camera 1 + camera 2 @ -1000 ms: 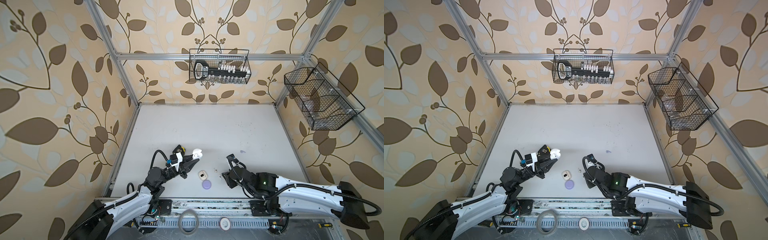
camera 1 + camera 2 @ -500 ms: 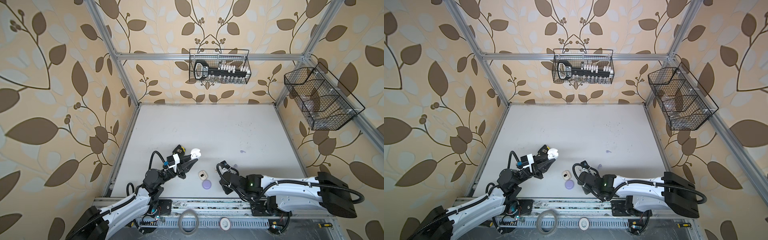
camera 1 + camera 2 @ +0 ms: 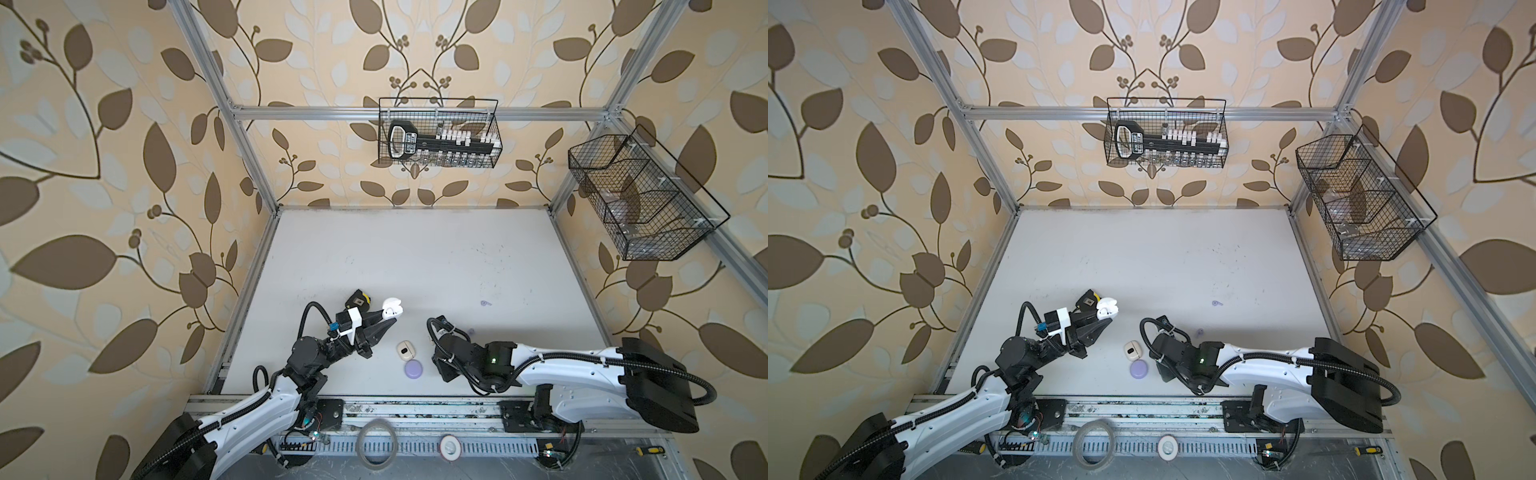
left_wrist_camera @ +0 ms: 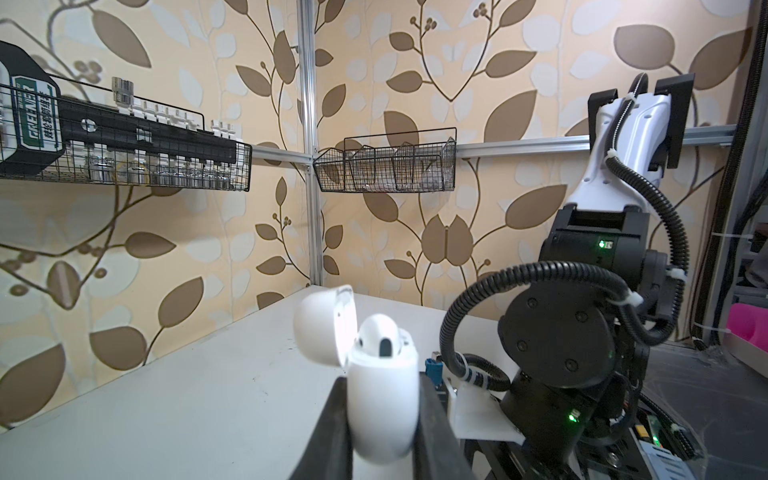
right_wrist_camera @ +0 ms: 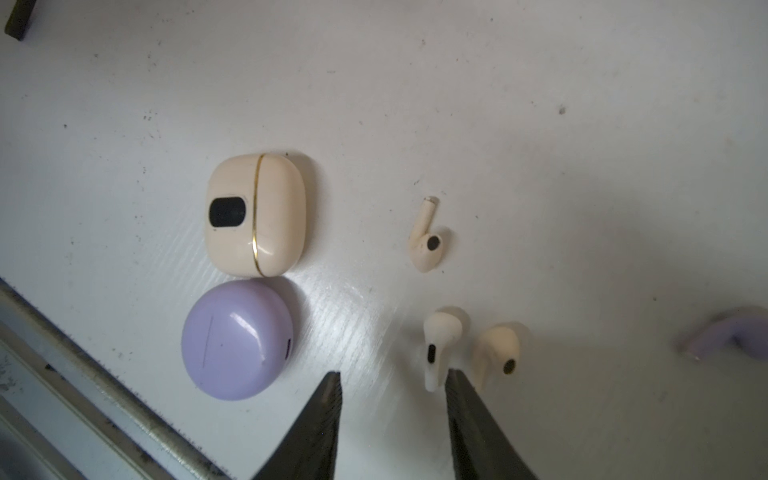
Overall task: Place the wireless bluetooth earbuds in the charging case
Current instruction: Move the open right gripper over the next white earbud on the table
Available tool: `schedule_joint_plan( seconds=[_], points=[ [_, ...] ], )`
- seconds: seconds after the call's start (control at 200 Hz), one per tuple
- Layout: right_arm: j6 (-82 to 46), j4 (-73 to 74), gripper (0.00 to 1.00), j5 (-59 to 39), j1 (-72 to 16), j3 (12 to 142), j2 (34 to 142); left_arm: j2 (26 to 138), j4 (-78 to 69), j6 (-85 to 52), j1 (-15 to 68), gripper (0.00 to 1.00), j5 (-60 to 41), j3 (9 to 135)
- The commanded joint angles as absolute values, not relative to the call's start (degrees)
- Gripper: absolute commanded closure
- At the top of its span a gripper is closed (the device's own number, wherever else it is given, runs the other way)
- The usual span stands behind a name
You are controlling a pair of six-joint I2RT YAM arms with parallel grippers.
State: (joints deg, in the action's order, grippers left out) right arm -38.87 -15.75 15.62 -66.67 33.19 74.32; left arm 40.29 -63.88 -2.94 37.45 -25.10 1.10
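Jaws of the left gripper (image 4: 381,384) are clamped on a white charging case (image 4: 384,419) at lower centre, one earbud (image 4: 380,338) seated inside, while the right gripper (image 5: 392,374) is held parted beside loose earbuds (image 5: 438,345) laid on the counter (image 5: 540,124).

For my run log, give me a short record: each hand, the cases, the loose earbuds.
Left hand: shut on white glossy plastic charging case, lid open, one white earbud seated
Right hand: open, empty, over table beside loose white stemmed earbud
Closed cases on table: cream oblong gold-banded case; lavender round case
Other loose earbuds: cream earbud lying apart; second cream earbud beside white one; lavender earbud, blurred
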Motion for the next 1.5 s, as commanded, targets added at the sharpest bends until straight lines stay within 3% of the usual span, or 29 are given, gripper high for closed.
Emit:
schedule_joint_plan(
  seconds=[0.0,0.31,1.085,1.495],
  points=[
    [-37.23,-16.42,0.57,14.69,-65.8,35.46,76.19,39.12,-65.63,-1.62,37.53,1.0,-25.27,3.16],
    [-35.79,-16.83,0.53,13.57,-63.35,35.96,79.13,38.14,-64.21,-1.49,37.53,1.0,-25.22,3.43],
    [-36.42,-17.23,0.56,15.32,-63.35,39.9,86.28,37.35,-63.28,-1.41,37.53,1.0,-25.31,3.6],
    [-38.46,-18.43,0.6,17.49,-63.76,37.06,83.25,36.91,-63.06,-1.45,37.53,1.0,-25.31,3.59]
  ],
)
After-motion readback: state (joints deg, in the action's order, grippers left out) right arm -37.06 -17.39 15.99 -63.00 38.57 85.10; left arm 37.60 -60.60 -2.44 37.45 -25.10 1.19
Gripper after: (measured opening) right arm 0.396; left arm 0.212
